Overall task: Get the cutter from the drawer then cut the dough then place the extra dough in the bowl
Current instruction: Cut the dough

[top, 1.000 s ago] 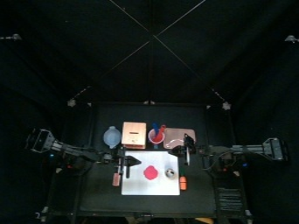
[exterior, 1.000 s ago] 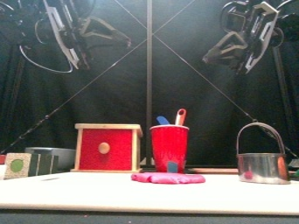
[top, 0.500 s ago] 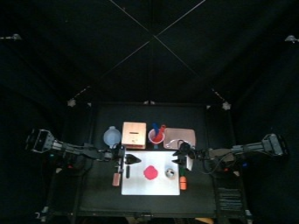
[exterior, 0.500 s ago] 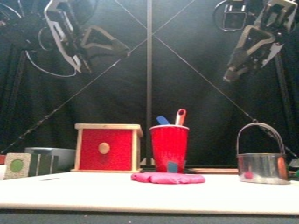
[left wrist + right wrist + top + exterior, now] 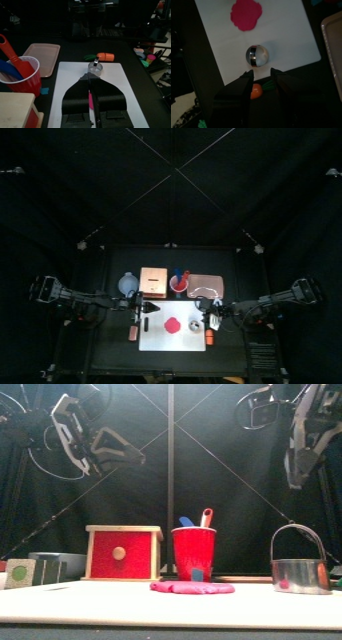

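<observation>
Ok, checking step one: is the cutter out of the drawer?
Out. The cutter stands upright on the white board beside the dough; the box's red drawer front looks shut.

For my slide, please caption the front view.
Round metal cutter beside the pink dough, red cup and wooden box behind.

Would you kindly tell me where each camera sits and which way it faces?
Top: high overhead, looking down on the black table; left arm, right arm.
Front: table level, facing the pale wooden box with red drawer front; arms above.
Left wrist: on left arm, over the white cutting board; shut jaws.
Right wrist: on right arm, near the round metal cutter; open jaws.
Both wrist views share the round metal cutter.
</observation>
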{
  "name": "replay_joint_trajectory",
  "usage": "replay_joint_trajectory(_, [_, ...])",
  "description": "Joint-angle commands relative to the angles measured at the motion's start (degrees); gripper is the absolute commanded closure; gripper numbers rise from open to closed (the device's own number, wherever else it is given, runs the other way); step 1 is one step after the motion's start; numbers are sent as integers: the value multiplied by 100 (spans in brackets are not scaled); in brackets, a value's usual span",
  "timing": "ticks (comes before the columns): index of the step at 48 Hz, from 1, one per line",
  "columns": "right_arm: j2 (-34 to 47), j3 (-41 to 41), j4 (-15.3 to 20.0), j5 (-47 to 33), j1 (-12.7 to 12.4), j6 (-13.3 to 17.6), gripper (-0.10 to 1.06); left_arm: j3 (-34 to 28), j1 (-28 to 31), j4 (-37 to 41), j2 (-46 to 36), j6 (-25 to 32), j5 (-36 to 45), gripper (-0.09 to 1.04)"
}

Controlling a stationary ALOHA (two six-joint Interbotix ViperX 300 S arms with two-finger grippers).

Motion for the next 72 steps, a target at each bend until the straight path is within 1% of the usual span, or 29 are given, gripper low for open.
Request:
replay_joint_trajectory(1, [237,-246,70,0,53,-9,26,-53,53,35,-18,9,-18,66])
replay_joint_trajectory(8, [457,-413,123,-281,70,0,25,-35,62,70,-18,9,-18,66])
replay_joint_trajectory(12, [562,-439,88,-316,105,9,23,0,62,62,-18,0,-18,66])
replay_joint_trajectory(16, [729,-457,123,-308,97,0,18,26,62,62,-18,0,-18,66])
replay_joint_trajectory(21, [1002,-545,114,-290,62,0,7,70,70,62,-18,0,-18,66])
replay_joint_trajectory(24, [1116,-624,97,-281,62,-35,4,79,70,53,-18,0,-18,66])
replay_joint_trajectory(42, [1670,-703,123,-281,18,-35,5,255,105,53,-18,0,-18,66])
replay_joint_trajectory(51, [1951,-765,123,-272,-44,-9,5,325,123,53,-44,0,-18,66])
replay_joint_trajectory(72, [2145,-861,141,79,-88,9,6,527,158,44,-105,-9,-18,66])
